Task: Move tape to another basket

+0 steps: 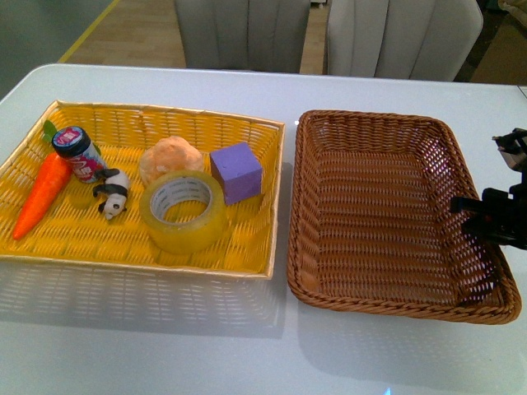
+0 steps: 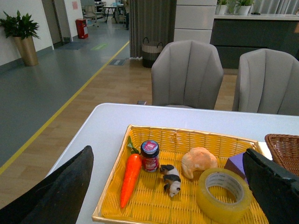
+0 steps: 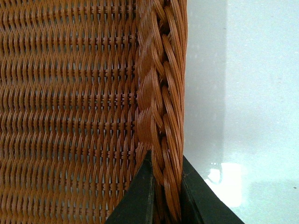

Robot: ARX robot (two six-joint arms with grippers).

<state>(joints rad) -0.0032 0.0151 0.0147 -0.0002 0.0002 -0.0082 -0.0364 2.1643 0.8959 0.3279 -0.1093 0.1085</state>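
Observation:
The tape (image 1: 183,211), a wide yellowish roll with a white printed core, lies flat in the yellow basket (image 1: 123,123) near its front right; it also shows in the left wrist view as the tape (image 2: 224,194). The brown wicker basket (image 1: 329,148) stands to the right with nothing in it. My right gripper (image 1: 486,216) is shut on its right rim; the right wrist view shows the braided rim (image 3: 161,93) pinched between two black fingers (image 3: 140,196). My left gripper (image 2: 168,196) is open, held above and before the yellow basket, out of the front view.
In the yellow basket lie a carrot (image 1: 43,193), a small jar (image 1: 76,152), a toy panda (image 1: 114,194), a croissant (image 1: 169,158) and a purple cube (image 1: 237,171). Two grey chairs (image 1: 247,33) stand behind the white table (image 1: 165,346).

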